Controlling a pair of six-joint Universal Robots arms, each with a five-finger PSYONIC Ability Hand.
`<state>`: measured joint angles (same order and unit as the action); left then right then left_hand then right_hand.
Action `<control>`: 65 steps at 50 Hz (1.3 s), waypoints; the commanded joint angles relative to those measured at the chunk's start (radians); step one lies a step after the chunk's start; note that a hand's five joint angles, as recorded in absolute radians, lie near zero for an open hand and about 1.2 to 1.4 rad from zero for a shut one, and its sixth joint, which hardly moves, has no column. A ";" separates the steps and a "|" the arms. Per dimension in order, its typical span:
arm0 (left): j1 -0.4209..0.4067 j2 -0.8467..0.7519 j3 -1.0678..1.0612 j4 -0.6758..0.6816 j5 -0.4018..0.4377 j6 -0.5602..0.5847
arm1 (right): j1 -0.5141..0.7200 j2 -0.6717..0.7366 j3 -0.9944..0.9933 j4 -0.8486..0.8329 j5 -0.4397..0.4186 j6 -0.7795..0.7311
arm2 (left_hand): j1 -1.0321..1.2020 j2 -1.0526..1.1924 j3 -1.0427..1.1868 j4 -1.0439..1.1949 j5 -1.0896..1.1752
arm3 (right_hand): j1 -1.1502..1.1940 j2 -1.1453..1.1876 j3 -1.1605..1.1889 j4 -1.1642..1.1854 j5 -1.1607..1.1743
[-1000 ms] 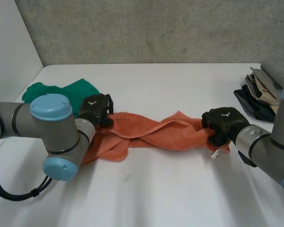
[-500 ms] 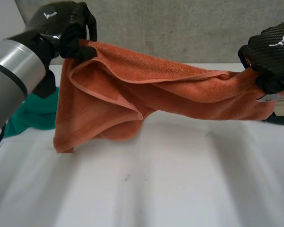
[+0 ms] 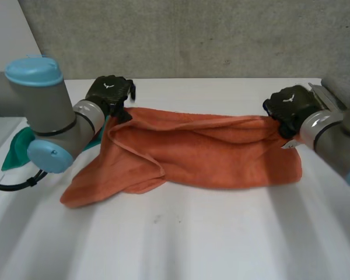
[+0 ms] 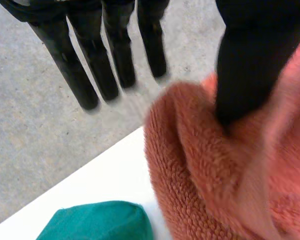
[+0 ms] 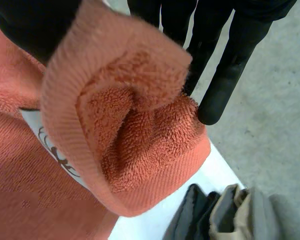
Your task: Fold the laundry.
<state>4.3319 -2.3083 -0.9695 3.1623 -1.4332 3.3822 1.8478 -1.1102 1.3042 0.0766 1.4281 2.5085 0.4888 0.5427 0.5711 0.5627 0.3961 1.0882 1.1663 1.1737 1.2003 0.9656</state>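
Orange towel [image 3: 210,154] is held at the right end of its far edge, and the rest is spread on the white table [image 3: 221,239] towards the robot, with a loose fold near the left end. The far-left corner is released by the left hand [image 3: 109,96]. In the left wrist view the thumb [image 4: 255,55] is pressed into the pile while the fingers [image 4: 85,70] are kept straight beyond it. The far-right corner is clamped by the right hand [image 3: 289,106], bunched between thumb and fingers [image 5: 225,85], with a white label [image 5: 45,137] seen just beside the grip. A green cloth [image 3: 14,150] is seen by the left arm and stacked folded clothes [image 5: 235,212] beside the right hand.
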 commanded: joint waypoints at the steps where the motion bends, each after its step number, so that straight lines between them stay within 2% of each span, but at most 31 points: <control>1: -0.011 -0.005 -0.086 0.123 -0.027 -0.009 | 0.041 0.104 0.046 -0.070 0.089 0.000 | -0.255 -0.309 -0.337 -0.329 -0.337 | 0.308 0.230 0.223 0.196 0.256; 5: -0.034 0.035 -0.149 0.133 -0.070 -0.011 | 0.037 0.121 0.064 -0.075 0.104 0.004 | -0.249 -0.303 -0.331 -0.323 -0.331 | 0.308 0.230 0.223 0.196 0.256; 11: -0.066 0.235 -0.331 0.131 -0.124 -0.018 | 0.034 0.109 0.102 -0.097 0.103 0.006 | -0.182 -0.236 -0.264 -0.256 -0.264 | 0.308 0.230 0.223 0.196 0.256; 16: -0.127 0.308 -0.455 0.133 -0.124 -0.017 | 0.033 0.107 0.119 -0.104 0.098 0.007 | -0.085 -0.139 -0.167 -0.159 -0.166 | 0.308 0.230 0.223 0.196 0.256; 21: -0.196 0.290 -0.503 0.134 -0.122 -0.006 | 0.031 0.105 0.125 -0.104 0.098 0.007 | -0.058 -0.112 -0.140 -0.132 -0.140 | 0.308 0.230 0.223 0.196 0.256; 26: -0.207 0.190 -0.492 0.134 -0.127 -0.006 | 0.031 0.105 0.138 -0.104 0.098 0.006 | -0.058 -0.112 -0.140 -0.132 -0.140 | 0.308 0.230 0.223 0.196 0.256; 32: -0.215 0.087 -0.434 0.180 -0.173 -0.003 | 0.033 0.105 0.145 -0.104 0.098 0.006 | -0.052 -0.106 -0.134 -0.126 -0.134 | 0.308 0.230 0.223 0.196 0.256; 37: -0.212 0.020 -0.394 0.245 -0.197 -0.001 | 0.037 0.105 0.153 -0.106 0.098 0.006 | -0.032 -0.086 -0.114 -0.106 -0.114 | 0.308 0.230 0.223 0.196 0.256; 40: -0.207 0.003 -0.383 0.266 -0.194 -0.001 | 0.041 0.107 0.156 -0.106 0.100 0.006 | 0.091 0.037 0.009 0.017 0.009 | 0.308 0.230 0.223 0.196 0.256; 48: -0.189 0.006 -0.399 0.384 -0.200 -0.001 | 0.039 0.105 0.159 -0.107 0.101 0.003 | 0.672 0.618 0.590 0.598 0.590 | 0.308 0.230 0.223 0.196 0.256; 49: -0.167 0.009 -0.406 0.398 -0.202 -0.001 | 0.037 0.105 0.159 -0.107 0.101 0.003 | 0.905 0.851 0.823 0.831 0.823 | 0.308 0.230 0.223 0.196 0.256; 53: -0.132 0.026 -0.435 0.403 -0.211 0.000 | 0.034 0.101 0.155 -0.106 0.101 0.003 | 0.907 0.854 0.825 0.834 0.826 | 0.308 0.230 0.223 0.196 0.256; 58: -0.081 0.167 -0.485 0.390 -0.231 -0.003 | 0.031 0.060 0.144 -0.087 0.101 -0.011 | 0.907 0.854 0.825 0.834 0.826 | 0.308 0.230 0.223 0.196 0.256; 62: -0.029 0.363 -0.558 0.374 -0.230 -0.003 | 0.010 -0.046 0.126 -0.032 0.100 -0.043 | 0.907 0.854 0.825 0.834 0.826 | 0.308 0.230 0.223 0.196 0.256; 65: 0.020 0.513 -0.598 0.358 -0.222 -0.003 | -0.044 -0.161 0.093 0.077 0.097 -0.092 | 0.907 0.854 0.825 0.834 0.826 | 0.308 0.230 0.223 0.196 0.256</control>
<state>4.2743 -2.0562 -1.4874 3.5479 -1.6614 3.3790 1.8644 -1.1115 1.4366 0.0243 1.5288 2.4786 1.1393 1.1955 1.1886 1.1970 0.9836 1.0882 1.1663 1.1782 1.2045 0.9657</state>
